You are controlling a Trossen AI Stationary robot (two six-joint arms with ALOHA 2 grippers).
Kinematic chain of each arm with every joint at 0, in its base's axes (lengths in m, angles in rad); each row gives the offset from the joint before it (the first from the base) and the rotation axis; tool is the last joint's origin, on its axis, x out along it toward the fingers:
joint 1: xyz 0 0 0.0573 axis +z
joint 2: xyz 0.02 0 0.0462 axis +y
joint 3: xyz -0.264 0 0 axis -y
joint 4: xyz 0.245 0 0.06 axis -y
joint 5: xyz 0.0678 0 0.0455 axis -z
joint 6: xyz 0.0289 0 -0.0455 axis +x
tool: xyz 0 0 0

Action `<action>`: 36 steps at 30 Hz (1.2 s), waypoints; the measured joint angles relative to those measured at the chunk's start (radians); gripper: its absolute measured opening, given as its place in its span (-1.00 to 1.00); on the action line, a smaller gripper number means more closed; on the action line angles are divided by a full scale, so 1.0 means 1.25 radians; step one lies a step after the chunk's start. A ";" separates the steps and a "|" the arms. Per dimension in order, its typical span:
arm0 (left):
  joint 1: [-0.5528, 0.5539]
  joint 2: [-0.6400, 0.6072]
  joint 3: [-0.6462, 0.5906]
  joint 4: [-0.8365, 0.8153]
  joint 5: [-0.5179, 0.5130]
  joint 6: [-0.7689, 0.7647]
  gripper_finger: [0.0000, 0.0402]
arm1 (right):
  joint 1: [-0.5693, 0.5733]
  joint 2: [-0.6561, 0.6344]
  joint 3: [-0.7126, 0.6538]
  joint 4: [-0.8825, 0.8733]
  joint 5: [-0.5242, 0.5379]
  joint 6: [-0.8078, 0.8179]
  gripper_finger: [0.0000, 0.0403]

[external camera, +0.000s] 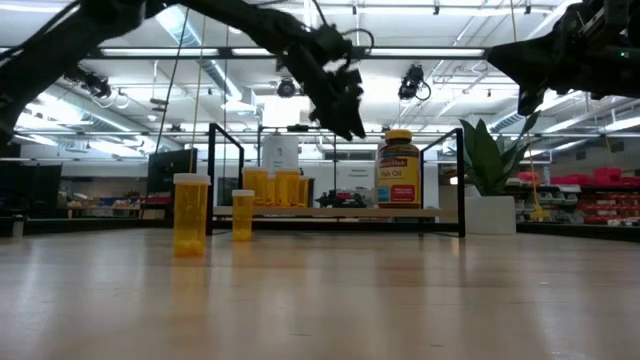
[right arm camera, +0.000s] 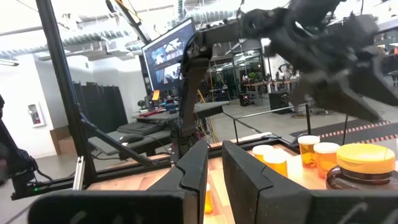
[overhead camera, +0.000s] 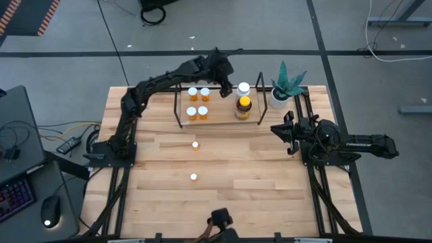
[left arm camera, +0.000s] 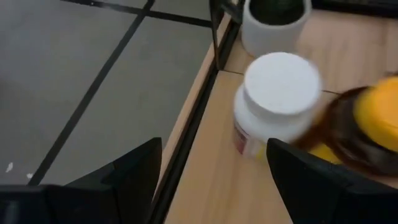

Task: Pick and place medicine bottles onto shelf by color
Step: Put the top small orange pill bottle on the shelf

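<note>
Four small orange bottles [overhead camera: 198, 102] stand on the shelf's [overhead camera: 219, 121] left part. The white bottle [overhead camera: 244, 88] and the amber yellow-capped bottle [overhead camera: 244, 106] stand on its right part. Two more orange bottles [overhead camera: 196, 144] [overhead camera: 194, 177] stand on the tabletop, and the low view shows them too [external camera: 190, 215] [external camera: 243, 215]. My left gripper [overhead camera: 225, 69] hovers open above the shelf's far edge; its wrist view looks down on the white bottle [left arm camera: 280, 93], which stands just beyond the fingers. My right gripper [overhead camera: 286, 132] waits right of the shelf, holding nothing.
A white pot with a green plant [overhead camera: 286, 86] stands at the far right, beside the shelf's right posts. The shelf's thin black posts [external camera: 212, 175] rise around the board. The tabletop near the two loose bottles is open wood [overhead camera: 256, 175].
</note>
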 joint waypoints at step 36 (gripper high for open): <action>-0.389 -0.161 -0.228 -0.497 -0.090 -0.049 -0.06 | 0.000 0.000 0.000 0.000 0.000 0.000 -0.72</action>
